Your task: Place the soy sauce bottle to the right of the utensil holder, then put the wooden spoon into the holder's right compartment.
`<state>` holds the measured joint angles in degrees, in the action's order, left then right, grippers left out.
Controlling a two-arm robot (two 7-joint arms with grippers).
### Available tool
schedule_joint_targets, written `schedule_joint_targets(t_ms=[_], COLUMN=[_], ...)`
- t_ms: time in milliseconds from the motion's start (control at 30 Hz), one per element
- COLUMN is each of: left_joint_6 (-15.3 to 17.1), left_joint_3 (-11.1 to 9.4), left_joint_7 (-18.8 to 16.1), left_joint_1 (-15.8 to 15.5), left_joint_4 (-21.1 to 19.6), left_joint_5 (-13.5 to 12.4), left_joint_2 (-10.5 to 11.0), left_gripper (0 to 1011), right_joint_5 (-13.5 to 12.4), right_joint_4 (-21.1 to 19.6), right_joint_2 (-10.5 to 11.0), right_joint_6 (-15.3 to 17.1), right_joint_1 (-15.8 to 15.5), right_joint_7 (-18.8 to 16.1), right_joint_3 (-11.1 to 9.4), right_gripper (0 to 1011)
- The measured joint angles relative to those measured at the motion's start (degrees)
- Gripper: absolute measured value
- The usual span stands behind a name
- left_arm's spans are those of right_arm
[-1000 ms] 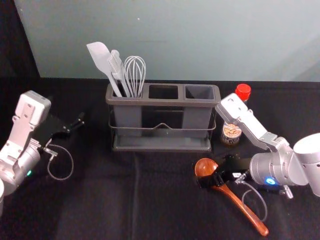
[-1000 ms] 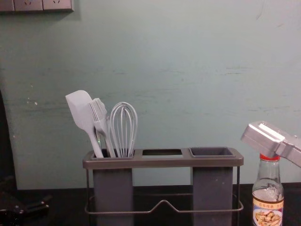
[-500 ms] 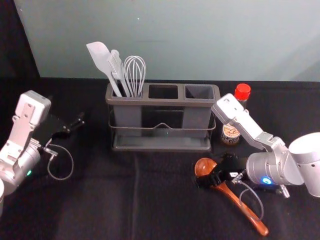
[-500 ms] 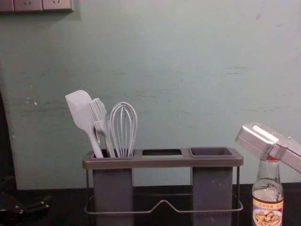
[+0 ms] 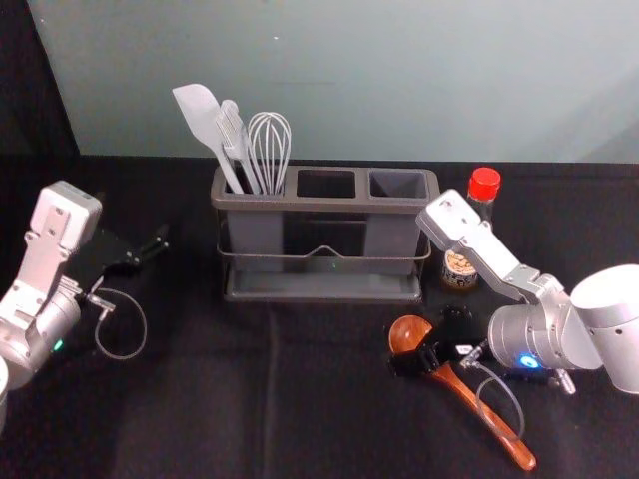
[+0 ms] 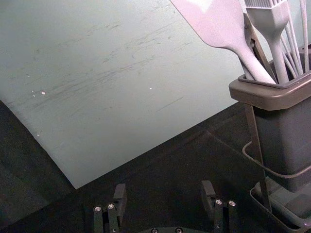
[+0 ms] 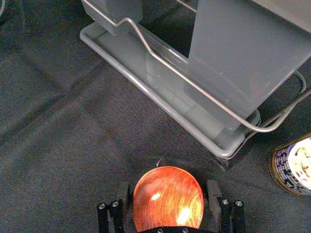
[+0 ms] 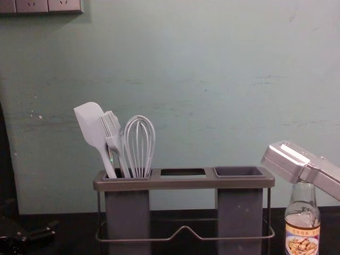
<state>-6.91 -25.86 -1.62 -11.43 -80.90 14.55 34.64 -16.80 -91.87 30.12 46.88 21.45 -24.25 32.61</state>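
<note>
The soy sauce bottle (image 5: 459,269), red-capped, stands upright just right of the grey utensil holder (image 5: 324,203); in the chest view the right arm's silver link covers the top of the bottle (image 8: 303,226). On the cloth in front lies the wooden spoon (image 5: 486,421), handle toward the front right. My right gripper (image 5: 419,351) is low over the spoon, near its bowl. In the right wrist view the spoon's round bowl (image 7: 167,199) shows between the spread fingers of the right gripper (image 7: 168,194). My left gripper (image 5: 160,244) is parked at the left, open in its wrist view (image 6: 163,194).
A white spatula (image 5: 205,120), a brush and a whisk (image 5: 270,150) stand in the holder's left compartment. The middle and right compartments (image 5: 398,184) show no utensils. A wire rail (image 5: 324,252) runs along the holder's front. Behind the table is a pale wall.
The right arm has shifted slightly left, its silver link passing farther across the bottle's top in the chest view. The spoon, bottle, holder and left arm look unmoved.
</note>
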Motion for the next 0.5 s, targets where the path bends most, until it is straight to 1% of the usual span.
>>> schedule_joint_targets(t_ms=[300,433,467,500], left_joint_6=[0.0,0.0,0.0,0.0], left_joint_3=[0.0,0.0,0.0,0.0], left_joint_7=[0.0,0.0,0.0,0.0], left_joint_1=[0.0,0.0,0.0,0.0], left_joint_4=[0.0,0.0,0.0,0.0], left_joint_5=[0.0,0.0,0.0,0.0], left_joint_2=[0.0,0.0,0.0,0.0], left_gripper=[1005,1005,1005,1005], right_joint_5=[-0.16,-0.2,-0.2,-0.21], right_joint_4=[-0.11,-0.14,-0.14,-0.16], right_joint_2=[0.03,0.05,0.05,0.05], right_joint_6=[-0.03,-0.03,-0.03,-0.03], right_joint_1=[-0.09,-0.1,-0.11,-0.11], right_joint_7=[0.16,0.19,0.19,0.2], right_joint_3=[-0.11,-0.14,-0.14,-0.15], right_gripper=[1003,935,893,883])
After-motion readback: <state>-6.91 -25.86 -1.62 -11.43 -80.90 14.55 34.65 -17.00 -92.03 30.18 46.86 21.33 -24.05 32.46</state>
